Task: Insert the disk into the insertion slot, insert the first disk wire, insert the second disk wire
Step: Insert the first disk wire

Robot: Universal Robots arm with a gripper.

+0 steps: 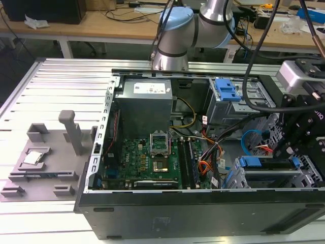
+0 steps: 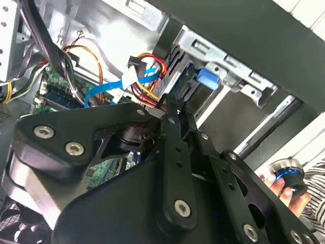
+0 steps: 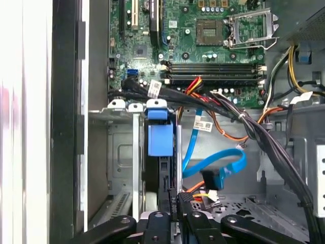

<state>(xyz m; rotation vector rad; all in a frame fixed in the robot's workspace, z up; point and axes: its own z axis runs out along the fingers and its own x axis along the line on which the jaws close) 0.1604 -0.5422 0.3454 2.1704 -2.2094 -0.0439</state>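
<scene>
The disk (image 3: 160,140), in its bright blue carrier, sits edge-on inside the insertion slot (image 3: 119,152), the grey drive cage at the case's corner; in the exterior view it is the disk (image 1: 254,162) in the cage (image 1: 269,179). My gripper (image 3: 177,203) hangs over the disk's end away from the motherboard, shut on the dark end of the first disk wire (image 3: 202,193), a red-and-yellow bundle. In the second wrist view those wires (image 2: 147,96) run to the gripper (image 2: 170,109). The second disk wire (image 3: 223,165), light blue, loops beside it with its dark plug (image 3: 209,179) hanging free.
A thick black cable bundle (image 3: 264,137) crosses above the cage. The motherboard (image 1: 152,162), power supply (image 1: 144,99) and a taller cage with a blue latch (image 1: 226,91) fill the case. A grey fixture (image 1: 45,157) lies on the exterior view's left. A person's hand (image 2: 279,185) holds a knob.
</scene>
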